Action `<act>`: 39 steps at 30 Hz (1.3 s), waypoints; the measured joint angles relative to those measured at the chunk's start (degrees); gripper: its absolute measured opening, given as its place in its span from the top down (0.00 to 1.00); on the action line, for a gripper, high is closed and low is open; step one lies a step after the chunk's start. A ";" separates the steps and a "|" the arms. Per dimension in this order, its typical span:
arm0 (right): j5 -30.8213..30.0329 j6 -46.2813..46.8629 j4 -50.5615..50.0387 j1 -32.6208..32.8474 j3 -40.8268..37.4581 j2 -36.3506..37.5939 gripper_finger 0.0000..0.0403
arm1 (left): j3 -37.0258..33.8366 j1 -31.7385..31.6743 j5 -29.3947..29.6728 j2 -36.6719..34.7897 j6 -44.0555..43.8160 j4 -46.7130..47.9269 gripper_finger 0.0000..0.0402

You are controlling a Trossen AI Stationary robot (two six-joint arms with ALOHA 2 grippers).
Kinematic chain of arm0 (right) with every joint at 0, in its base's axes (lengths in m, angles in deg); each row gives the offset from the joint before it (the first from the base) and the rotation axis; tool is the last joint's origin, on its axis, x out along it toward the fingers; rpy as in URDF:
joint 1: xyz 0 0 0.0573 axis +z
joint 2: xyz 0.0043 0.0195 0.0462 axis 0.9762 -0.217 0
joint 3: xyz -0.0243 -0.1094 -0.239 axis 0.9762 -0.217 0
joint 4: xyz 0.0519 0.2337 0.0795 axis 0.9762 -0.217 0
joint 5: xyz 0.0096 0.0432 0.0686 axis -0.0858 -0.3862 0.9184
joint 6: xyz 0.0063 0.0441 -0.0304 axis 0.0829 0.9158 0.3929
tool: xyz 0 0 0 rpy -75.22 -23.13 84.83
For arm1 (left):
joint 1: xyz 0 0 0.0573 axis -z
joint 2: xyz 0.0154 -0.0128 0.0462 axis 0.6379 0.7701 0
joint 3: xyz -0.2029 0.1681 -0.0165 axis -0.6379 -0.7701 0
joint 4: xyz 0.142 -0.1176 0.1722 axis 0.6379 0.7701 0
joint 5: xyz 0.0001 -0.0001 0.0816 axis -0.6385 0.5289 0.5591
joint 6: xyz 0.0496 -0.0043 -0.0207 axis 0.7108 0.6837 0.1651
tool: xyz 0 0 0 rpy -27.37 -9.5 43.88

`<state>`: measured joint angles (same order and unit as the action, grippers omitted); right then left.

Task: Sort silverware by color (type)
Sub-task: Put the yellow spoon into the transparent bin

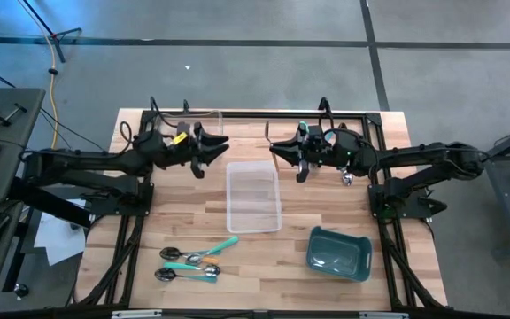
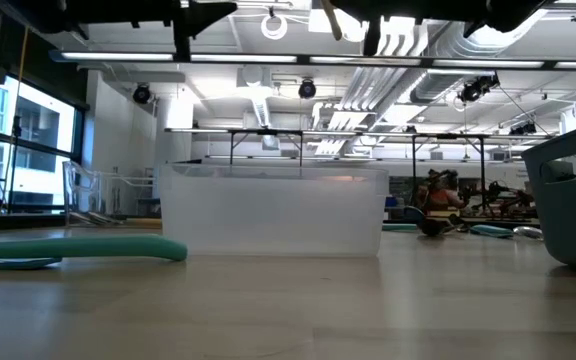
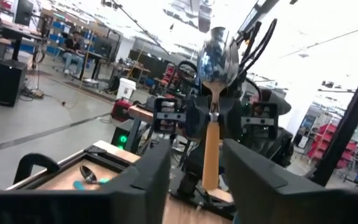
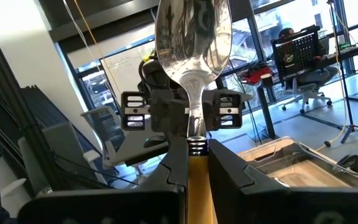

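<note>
Wooden tabletop (image 1: 175, 221) lies below me, with teal-handled spoons (image 1: 189, 264) near its front edge, left of the clear tray (image 1: 253, 197). Above its far end my left jaws stand parted, the orange-handled spoon (image 3: 211, 149) upright ahead of them, beyond their tips. My right jaws, facing the left ones, are clamped narrow on that spoon's handle, bowl upward.

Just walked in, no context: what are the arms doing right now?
Mid-handover above the table. The right gripper is shut on an orange-handled spoon, bowl up, while the left gripper stands partly open, still short of its handle. Three teal-handled spoons lie at the front, near a clear tray and teal bin.
</note>
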<state>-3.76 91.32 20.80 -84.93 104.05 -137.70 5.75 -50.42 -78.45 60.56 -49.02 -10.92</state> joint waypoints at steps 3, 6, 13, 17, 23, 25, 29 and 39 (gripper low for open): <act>0.00 0.00 1.14 0.00 0.02 -0.19 0.95 | 3.80 0.75 0.44 3.98 0.36 0.01 0.56; 0.00 0.00 3.38 0.00 0.07 -1.44 0.95 | 8.36 1.15 0.45 9.19 2.37 0.08 0.51; 0.02 0.44 5.16 0.02 0.07 -3.43 0.95 | 17.31 1.04 0.40 19.20 4.96 0.28 0.49; 0.46 0.35 5.10 0.02 0.07 -3.39 0.95 | 20.22 1.04 -1.86 22.78 3.92 0.21 0.49; 1.68 0.50 4.37 0.02 0.04 -3.39 0.95 | 22.24 1.04 -3.09 25.65 3.04 -0.05 0.49; 1.65 0.46 4.35 0.00 0.04 -3.39 0.95 | 22.66 1.04 -3.11 25.89 3.03 -0.01 0.50; 1.70 0.46 4.31 0.02 0.04 -3.39 0.95 | 22.92 1.09 -3.14 25.89 4.89 0.09 0.55; 1.35 0.25 3.89 -0.04 0.00 -3.39 0.95 | 22.96 0.92 -4.69 25.78 6.21 0.64 0.96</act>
<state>-2.41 91.57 24.69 -84.98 104.05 -141.09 28.71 -49.50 -83.14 86.34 -42.81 -10.27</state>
